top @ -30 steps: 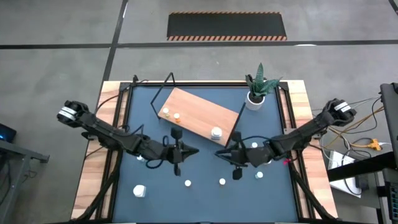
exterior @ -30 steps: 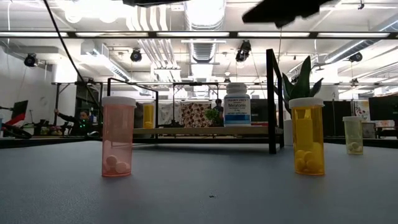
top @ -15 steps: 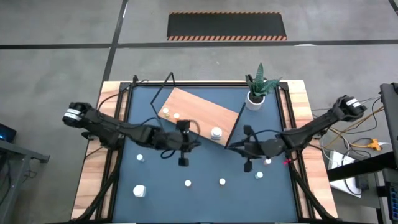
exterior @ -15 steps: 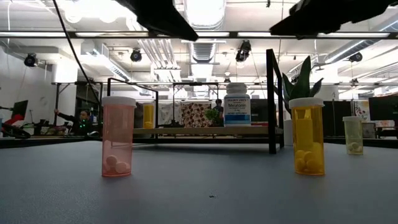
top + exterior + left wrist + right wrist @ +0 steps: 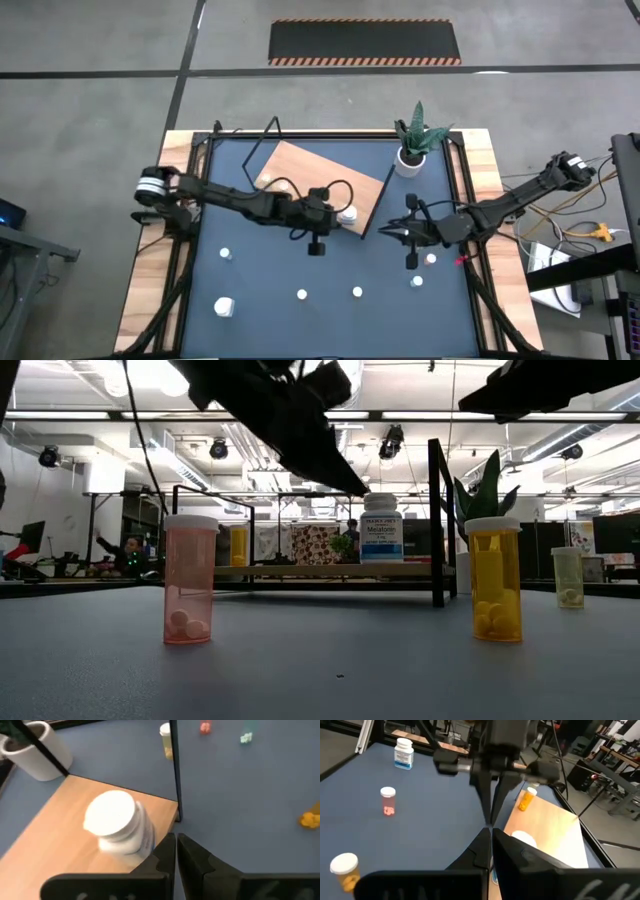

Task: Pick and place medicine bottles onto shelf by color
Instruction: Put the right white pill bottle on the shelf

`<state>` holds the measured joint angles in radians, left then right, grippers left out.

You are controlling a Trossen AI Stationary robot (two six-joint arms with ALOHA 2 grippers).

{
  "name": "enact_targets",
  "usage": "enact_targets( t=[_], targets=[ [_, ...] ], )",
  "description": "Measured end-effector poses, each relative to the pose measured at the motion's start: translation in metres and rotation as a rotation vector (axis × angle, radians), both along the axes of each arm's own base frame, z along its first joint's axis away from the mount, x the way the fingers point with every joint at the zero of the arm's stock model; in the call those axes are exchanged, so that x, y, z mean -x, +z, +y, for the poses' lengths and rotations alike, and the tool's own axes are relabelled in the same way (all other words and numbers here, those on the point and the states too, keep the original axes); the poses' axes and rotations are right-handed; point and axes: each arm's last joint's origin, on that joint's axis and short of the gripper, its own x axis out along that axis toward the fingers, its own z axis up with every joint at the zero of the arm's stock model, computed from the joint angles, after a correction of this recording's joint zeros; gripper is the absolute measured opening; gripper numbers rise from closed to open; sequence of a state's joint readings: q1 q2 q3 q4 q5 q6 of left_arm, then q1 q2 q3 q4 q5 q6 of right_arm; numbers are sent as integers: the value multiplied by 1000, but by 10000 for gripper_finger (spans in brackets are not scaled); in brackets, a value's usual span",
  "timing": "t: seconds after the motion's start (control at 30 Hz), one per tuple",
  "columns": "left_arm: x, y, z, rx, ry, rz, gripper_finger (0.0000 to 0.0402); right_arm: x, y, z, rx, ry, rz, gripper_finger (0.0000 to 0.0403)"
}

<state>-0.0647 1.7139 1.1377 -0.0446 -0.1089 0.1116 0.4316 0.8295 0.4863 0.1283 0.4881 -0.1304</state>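
The shelf (image 5: 320, 185), a light wooden board in a thin black frame, lies at the table's far middle. On it stand a white bottle (image 5: 347, 213) at its right end and two small bottles (image 5: 276, 185) at its left end. My left gripper (image 5: 176, 847) is shut, its tips just left of the white bottle (image 5: 117, 827) and slanting down toward it; I see no touch. My right gripper (image 5: 490, 837) is shut and holds nothing, hovering right of the shelf (image 5: 383, 233). More bottles stand on the blue table: pink (image 5: 190, 580), orange-yellow (image 5: 495, 578) and pale (image 5: 568, 575).
A white pot with a green plant (image 5: 408, 160) stands at the far right, by the shelf's black frame post (image 5: 174, 770). A bigger white bottle (image 5: 224, 306) stands near left; small ones (image 5: 301, 295) (image 5: 357, 292) (image 5: 417, 282) dot the near half. Both grippers point at each other over the shelf's right end.
My left gripper has swung from the table's middle toward the far right, onto the shelf's right end beside the white bottle, sinking clearly and rolling. My right gripper has drawn back toward the table's right edge. No bottle has moved.
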Motion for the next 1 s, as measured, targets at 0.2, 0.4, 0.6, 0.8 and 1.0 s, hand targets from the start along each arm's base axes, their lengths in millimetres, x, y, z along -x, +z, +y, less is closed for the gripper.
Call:
enact_targets(
  t=[0.2, 0.4, 0.6, 0.8, 1.0],
  targets=[
    [-10, -19, 5, -15, 32, 22, 0, 1, -2, -1, -5, -5, 20, 9],
    [-11, -21, 12, -51, 97, 19, 0, 1, -3, 0, -13, -9, 23, 9],
    [-11, -21, 14, -52, 102, 20, 0, 0, -3, 0, -14, -10, 25, 9],
    [-8, -15, 14, -55, 100, 20, 0, 1, -3, 0, -21, -12, 25, 8],
    [-3, -4, 17, -55, 109, 2, 0, 1, -5, -1, -21, -15, 42, 9]
  ],
)
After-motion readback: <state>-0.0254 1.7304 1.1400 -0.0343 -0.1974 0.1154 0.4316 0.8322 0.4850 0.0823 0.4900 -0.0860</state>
